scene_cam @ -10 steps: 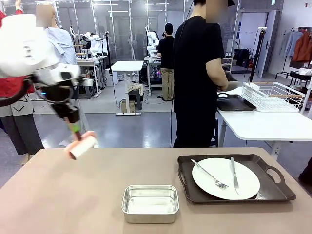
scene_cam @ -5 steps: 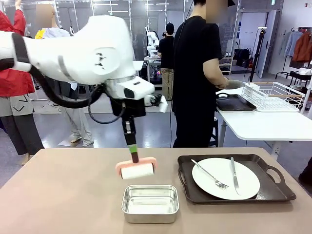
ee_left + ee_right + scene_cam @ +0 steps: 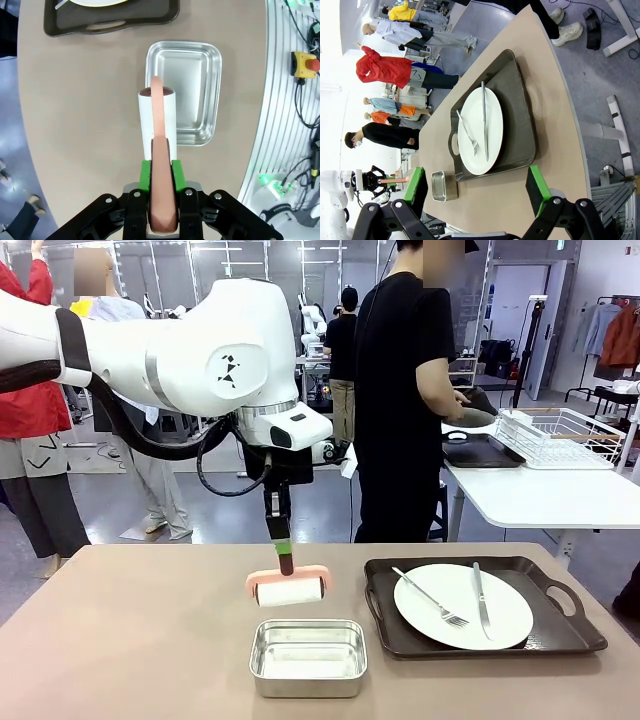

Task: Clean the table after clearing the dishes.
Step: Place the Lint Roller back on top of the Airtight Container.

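My left gripper [image 3: 283, 546] is shut on the pink handle of a white roller [image 3: 289, 590], which hangs just above the brown table [image 3: 120, 640] behind a steel pan [image 3: 308, 655]. In the left wrist view the gripper [image 3: 162, 172] clamps the handle, and the roller [image 3: 156, 122] overlaps the pan's [image 3: 183, 92] edge. To the right, a dark tray [image 3: 560, 635] carries a white plate [image 3: 463, 612] with a fork [image 3: 430, 597] and a knife [image 3: 481, 598]. My right gripper [image 3: 476, 190] is open and holds nothing, well back from the tray [image 3: 520, 115] and plate [image 3: 492, 120].
A person in black stands at the table's far side, turned toward a white side table [image 3: 540, 495]. That table bears another dark tray [image 3: 483, 452] and a white wire rack [image 3: 560, 437]. Bare tabletop stretches left of the pan.
My left arm has swung in from the far left to the table's middle, carrying the roller, which now hangs level just behind the steel pan. The plate and tray have not moved.
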Motion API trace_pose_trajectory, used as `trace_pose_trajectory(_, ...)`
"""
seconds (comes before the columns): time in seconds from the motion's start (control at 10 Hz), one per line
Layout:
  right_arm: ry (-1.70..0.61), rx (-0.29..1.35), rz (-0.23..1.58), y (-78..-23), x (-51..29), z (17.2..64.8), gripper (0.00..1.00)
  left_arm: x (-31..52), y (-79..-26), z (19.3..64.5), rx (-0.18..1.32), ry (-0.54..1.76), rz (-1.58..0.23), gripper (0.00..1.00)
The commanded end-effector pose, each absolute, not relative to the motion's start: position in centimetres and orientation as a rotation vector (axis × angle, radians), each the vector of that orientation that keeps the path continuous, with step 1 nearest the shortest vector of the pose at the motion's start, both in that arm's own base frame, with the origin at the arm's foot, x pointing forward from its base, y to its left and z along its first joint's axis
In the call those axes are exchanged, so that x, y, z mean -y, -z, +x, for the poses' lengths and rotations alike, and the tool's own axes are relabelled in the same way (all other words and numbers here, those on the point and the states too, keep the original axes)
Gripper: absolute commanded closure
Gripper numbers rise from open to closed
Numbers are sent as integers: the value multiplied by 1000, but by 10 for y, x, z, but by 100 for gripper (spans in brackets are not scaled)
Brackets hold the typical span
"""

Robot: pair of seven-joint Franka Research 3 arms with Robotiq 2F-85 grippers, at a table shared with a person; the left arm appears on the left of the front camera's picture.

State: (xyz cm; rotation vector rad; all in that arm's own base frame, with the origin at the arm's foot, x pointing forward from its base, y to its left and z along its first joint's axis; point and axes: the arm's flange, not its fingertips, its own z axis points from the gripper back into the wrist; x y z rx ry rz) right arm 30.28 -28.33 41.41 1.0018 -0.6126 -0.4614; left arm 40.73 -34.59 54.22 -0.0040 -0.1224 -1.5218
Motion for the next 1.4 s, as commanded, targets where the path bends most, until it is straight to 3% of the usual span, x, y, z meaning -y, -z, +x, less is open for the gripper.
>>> trace_pose_trajectory(0.0, 448, 613, 997, -415, 282, 298, 0, 345, -542, 408, 123, 1520, -3, 79)
trace_pose_trajectory(0.3, 448, 613, 997, -415, 282, 298, 0, 372, -519, 408, 63, 1707, -35, 79)
trace_pose_trajectory(0.8, 448, 613, 997, -415, 282, 298, 0, 389, -468, 428, -15, 1695, -134, 79)
trace_pose_trajectory(1.3, 448, 613, 997, -415, 282, 298, 0, 389, -429, 453, -67, 1666, -124, 79)
